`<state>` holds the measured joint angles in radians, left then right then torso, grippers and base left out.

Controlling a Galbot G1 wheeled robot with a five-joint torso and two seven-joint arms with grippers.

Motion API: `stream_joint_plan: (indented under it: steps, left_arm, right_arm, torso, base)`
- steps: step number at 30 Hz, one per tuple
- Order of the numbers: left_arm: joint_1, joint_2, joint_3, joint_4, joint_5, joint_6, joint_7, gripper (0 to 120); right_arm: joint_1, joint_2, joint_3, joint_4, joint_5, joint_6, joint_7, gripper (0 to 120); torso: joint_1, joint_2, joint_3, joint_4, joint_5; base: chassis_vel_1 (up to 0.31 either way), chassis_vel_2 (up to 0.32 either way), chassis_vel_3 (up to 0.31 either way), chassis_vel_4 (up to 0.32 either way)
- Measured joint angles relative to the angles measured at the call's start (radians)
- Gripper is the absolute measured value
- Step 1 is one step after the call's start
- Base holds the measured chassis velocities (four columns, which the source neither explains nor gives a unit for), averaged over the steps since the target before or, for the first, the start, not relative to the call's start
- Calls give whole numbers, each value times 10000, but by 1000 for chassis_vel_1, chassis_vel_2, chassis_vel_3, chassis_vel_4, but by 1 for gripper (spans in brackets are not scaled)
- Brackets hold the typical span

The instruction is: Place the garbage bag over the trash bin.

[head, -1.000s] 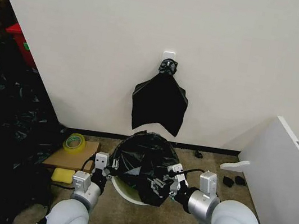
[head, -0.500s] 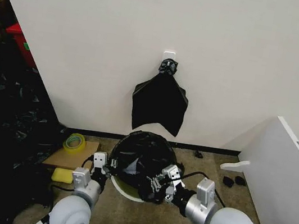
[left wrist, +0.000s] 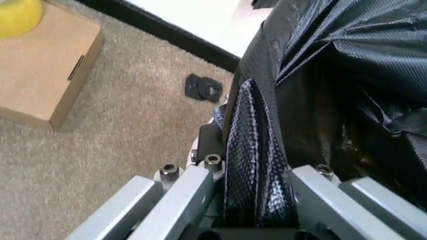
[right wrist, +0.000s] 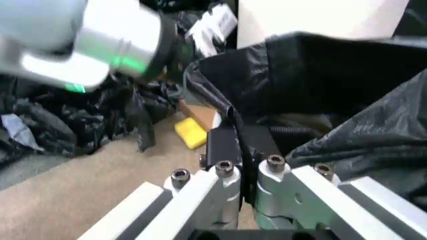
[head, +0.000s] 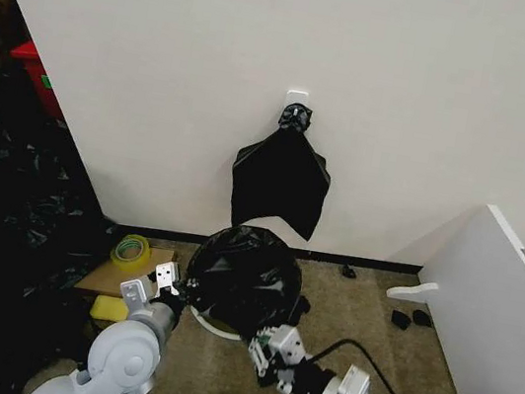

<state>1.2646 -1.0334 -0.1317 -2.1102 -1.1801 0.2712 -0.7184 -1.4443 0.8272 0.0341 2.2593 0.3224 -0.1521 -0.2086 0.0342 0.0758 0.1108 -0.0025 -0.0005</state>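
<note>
The garbage bag (head: 242,276), glossy crinkled black plastic, sits open-mouthed over the trash bin (head: 210,327), of which a cream sliver of rim shows at the front. My left gripper (head: 168,288) is at the bag's left side. In the left wrist view it (left wrist: 255,210) is shut on a bunched fold of the bag (left wrist: 333,75). My right gripper (head: 270,348) sits at the bag's front right, near me. In the right wrist view it (right wrist: 243,182) pinches a thin edge of the bag (right wrist: 347,65).
A flat black bundle (head: 280,178) hangs from a white hook on the wall behind. A cardboard box (head: 120,276), yellow tape roll (head: 131,250) and yellow sponge (head: 108,308) lie at left beside a black plastic heap (head: 0,215). A white board (head: 503,315) leans at right.
My right gripper has pulled back toward me with the bag's edge. The left arm shifted left. The bag's open mouth has been stretched wider over the bin.
</note>
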Motion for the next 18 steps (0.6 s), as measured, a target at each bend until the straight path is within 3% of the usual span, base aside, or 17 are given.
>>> stream_joint_plan:
  steps: [7,18]
  left_arm:
    - [-63,33,-151,-85,-947,-5,-329,0]
    - [-267,207,-766,-176,-1523,-94,-498,0]
  right_arm:
    - [-369,-4,213,-696,-233,788,-279,0]
    - [-535,6,356,-1655,-644,1621,-593,0]
  torso:
    - [0,0,0,0,-1]
    - [0,0,0,-1,-1]
  base:
    - [0,0,0,0]
    - [0,0,0,0]
